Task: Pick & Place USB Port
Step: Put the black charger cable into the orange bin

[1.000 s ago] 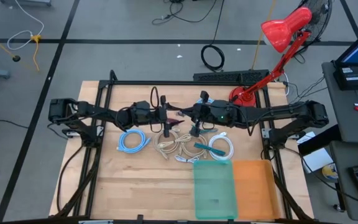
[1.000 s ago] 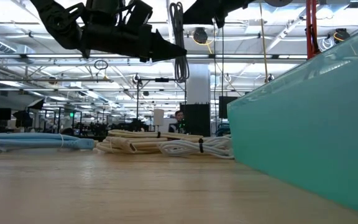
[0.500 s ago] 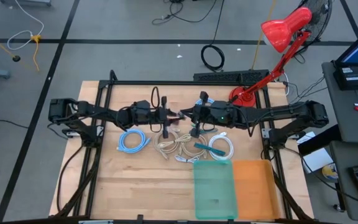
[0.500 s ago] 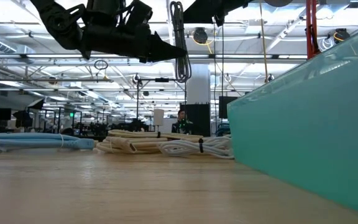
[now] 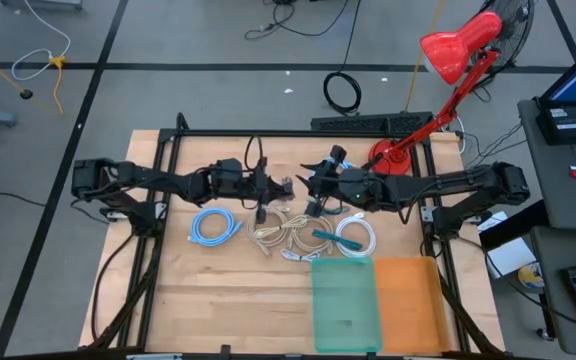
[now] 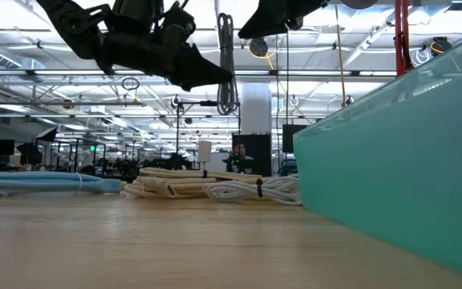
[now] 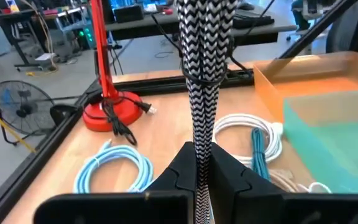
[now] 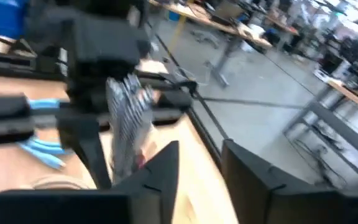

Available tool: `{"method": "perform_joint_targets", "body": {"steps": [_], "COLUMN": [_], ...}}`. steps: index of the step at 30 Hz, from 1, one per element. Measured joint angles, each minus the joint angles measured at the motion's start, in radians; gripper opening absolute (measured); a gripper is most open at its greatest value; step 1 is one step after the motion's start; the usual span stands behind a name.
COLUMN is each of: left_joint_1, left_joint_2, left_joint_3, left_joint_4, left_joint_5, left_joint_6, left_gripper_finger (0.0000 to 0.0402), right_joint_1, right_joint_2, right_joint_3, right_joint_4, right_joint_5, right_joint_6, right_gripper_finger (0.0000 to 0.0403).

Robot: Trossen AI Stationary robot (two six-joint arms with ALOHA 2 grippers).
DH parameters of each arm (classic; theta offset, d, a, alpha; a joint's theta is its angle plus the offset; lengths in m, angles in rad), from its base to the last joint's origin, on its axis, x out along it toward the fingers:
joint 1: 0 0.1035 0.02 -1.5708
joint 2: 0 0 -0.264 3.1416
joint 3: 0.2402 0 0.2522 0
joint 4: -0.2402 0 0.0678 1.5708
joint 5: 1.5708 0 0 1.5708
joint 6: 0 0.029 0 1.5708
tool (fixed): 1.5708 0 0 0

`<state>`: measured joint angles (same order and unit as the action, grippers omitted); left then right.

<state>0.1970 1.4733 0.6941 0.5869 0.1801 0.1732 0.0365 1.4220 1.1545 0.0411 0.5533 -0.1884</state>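
Observation:
A black-and-white braided USB cable bundle [image 6: 227, 60] hangs upright high above the table, with my left gripper [image 6: 221, 77] shut on it. My right gripper [image 8: 201, 180] stands open just to the cable's right [image 5: 310, 186], a little higher. The bundle [image 8: 126, 124] lies outside its finger gap, and it touches nothing. Below, a light blue coil [image 5: 213, 226], a beige coil [image 5: 278, 232], a white coil [image 5: 356, 236] and a teal cable [image 5: 325, 236] lie flat on the wooden table [image 5: 228, 290]. My left gripper pinches the braided bundle between its two fingers, below its tie [image 7: 201, 163]. The fingers come roughly level from the table's left and lie across the bundle. The bundle stands upright through the hold, lifted clear of the table, with its loop end [image 6: 227, 108] hanging below the fingers.
A green bin [image 5: 346, 300] and an orange bin [image 5: 406, 300] stand side by side at the near right. A red desk lamp [image 5: 438, 70] stands at the far right corner. Bare wood lies at the near left.
My left gripper has rolled and tipped a little while staying in place, and it has now shut on the braided bundle. My right gripper has rolled, parted its fingers and come off the bundle's top.

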Motion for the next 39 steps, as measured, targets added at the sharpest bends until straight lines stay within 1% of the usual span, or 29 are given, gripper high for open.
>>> {"method": "perform_joint_targets", "body": {"steps": [4, 6, 7, 9, 13, 18, 23, 30, 39], "left_joint_1": [0.000, -0.001, -0.002, -0.012, -0.034, -0.055, -0.055, -0.056, -0.090], "left_joint_2": [-0.091, -0.130, -0.146, -0.165, -0.174, -0.172, -0.171, -0.171, -0.171], "left_joint_3": [0.000, 0.002, 0.002, 0.002, 0.001, 0.001, 0.000, 0.000, 0.000], "left_joint_4": [-0.046, -0.068, -0.084, -0.087, -0.103, -0.122, -0.115, -0.106, -0.112], "left_joint_5": [0.004, 0.033, 0.051, 0.084, 0.132, 0.129, 0.125, 0.130, 0.133], "left_joint_6": [-0.028, -0.049, -0.056, -0.062, -0.063, -0.051, -0.044, -0.045, -0.046], "left_gripper_finger": [0.0013, 0.0013, 0.0013, 0.0013, 0.0013, 0.0013, 0.0013, 0.0013, 0.0013], "right_joint_1": [0.000, 0.003, 0.003, 0.004, 0.004, 0.004, -0.009, -0.009, -0.011], "right_joint_2": [0.000, 0.000, 0.000, 0.000, 0.000, 0.000, 0.032, 0.082, 0.082], "right_joint_3": [-0.008, -0.028, -0.041, -0.071, -0.139, -0.221, -0.257, -0.258, -0.258], "right_joint_4": [-0.061, -0.052, -0.031, 0.035, 0.244, 0.475, 0.619, 0.674, 0.695], "right_joint_5": [-0.006, -0.012, -0.034, -0.090, -0.216, -0.329, -0.475, -0.479, -0.474], "right_joint_6": [0.075, 0.091, 0.096, 0.098, 0.095, 0.127, 0.214, 0.229, 0.209], "right_gripper_finger": [0.0175, 0.0191, 0.0198, 0.0207, 0.0217, 0.0218, 0.0216, 0.0219, 0.0218]}}
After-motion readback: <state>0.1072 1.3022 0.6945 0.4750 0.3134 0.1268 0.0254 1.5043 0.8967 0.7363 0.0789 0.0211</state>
